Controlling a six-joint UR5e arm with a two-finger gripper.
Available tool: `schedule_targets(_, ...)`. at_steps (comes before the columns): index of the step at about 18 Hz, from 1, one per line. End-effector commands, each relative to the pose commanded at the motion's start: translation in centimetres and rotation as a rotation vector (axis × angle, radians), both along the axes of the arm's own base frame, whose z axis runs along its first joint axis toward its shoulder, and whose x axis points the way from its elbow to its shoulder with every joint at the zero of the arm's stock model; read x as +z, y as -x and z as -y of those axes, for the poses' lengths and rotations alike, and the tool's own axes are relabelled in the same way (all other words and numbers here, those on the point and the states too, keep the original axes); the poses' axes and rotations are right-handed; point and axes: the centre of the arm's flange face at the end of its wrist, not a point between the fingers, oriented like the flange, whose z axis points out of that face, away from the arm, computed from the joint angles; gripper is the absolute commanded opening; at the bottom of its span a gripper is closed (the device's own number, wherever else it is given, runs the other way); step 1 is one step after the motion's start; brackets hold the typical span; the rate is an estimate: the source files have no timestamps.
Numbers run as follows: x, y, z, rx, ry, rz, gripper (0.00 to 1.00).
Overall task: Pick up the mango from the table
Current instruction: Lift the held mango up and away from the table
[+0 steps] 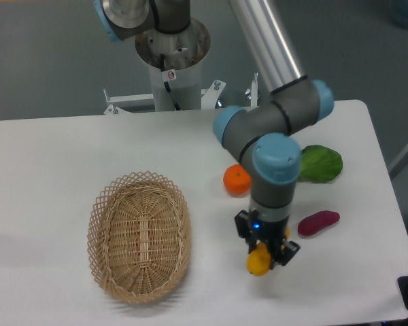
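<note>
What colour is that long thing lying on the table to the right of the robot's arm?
The sweet potato is reddish purple, seen plainly in the fixed camera view.

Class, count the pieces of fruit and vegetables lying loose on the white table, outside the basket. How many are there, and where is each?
3, besides the mango held in the gripper. The orange sits beside the arm, the leafy green right of it, the purple sweet potato below that. The arm may hide more.
</note>
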Motion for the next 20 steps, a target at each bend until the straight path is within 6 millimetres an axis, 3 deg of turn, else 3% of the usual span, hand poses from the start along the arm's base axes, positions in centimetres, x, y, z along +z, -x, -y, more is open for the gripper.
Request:
schedule_targets(2, 3.2, 0.5, 1.8, 0.002, 0.001, 0.002, 0.41)
schedule_targets(5, 6.4, 1.1, 5.1, -0.040, 0.014, 0.007, 0.40)
schedule_targets(8, 9.1, 2.8, 9.8, -0.063, 0.018, 0.042, 0.40)
schedule_targets(10, 10.6, 4.0, 14.0, -0.097, 0.035, 0.074, 0.40)
schedule_targets(12, 11.2, 4.8, 16.7, -0.148, 0.048, 0.071, 0.41)
schedule_targets(20, 11.6, 5.1, 17.5, -0.158, 0.050, 0.067, 0.41)
